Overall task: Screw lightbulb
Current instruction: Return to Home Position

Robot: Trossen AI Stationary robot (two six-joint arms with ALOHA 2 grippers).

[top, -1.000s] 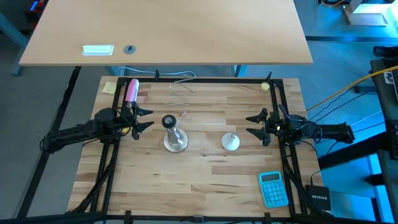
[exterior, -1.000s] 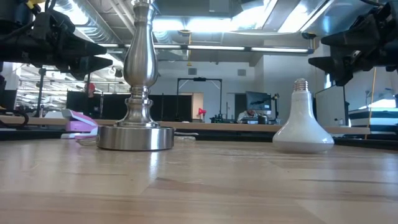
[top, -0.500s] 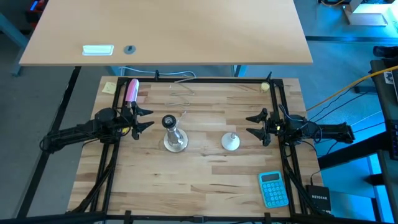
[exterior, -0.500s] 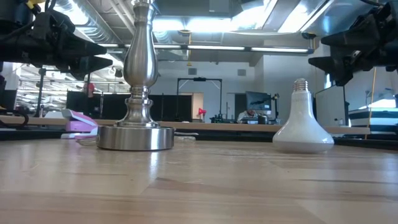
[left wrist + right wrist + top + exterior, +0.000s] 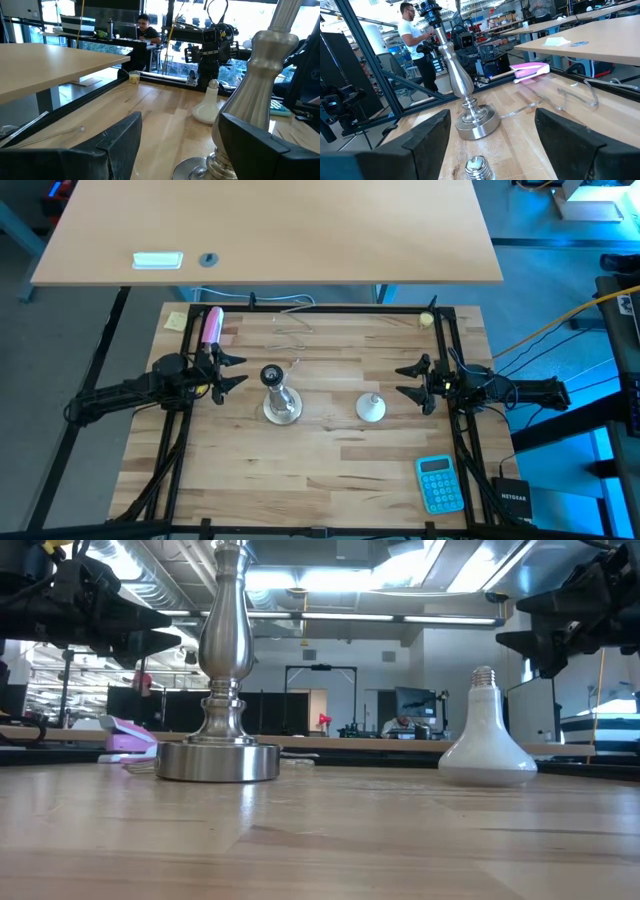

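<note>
The lightbulb (image 5: 371,408) is standing on its fat round end on the desk (image 5: 330,470). Its long axis is straight up and down, and the silvery screw base points at the ceiling. You can see that best in the low view (image 5: 488,740), where the white globe sits flat on the wood and the threads are on top. It's right of the desk's middle and on its own, nothing touching it.

Next to it on the left, a bit apart, is the silver lamp stand (image 5: 280,395). It's upright too, with the black socket up top.

The right tool (image 5: 399,380) is just beside the bulb toward the desk's right edge. It hangs above the surface with its fingers spread wide and nothing between them. The left tool (image 5: 243,370) mirrors it near the left edge, just beside the lamp stand. It's also opened wide and not holding anything.

Further out, a blue calculator (image 5: 440,483) lies near the front right corner. There's a pink thing (image 5: 212,325) at the back left, can't tell what it is.
</note>
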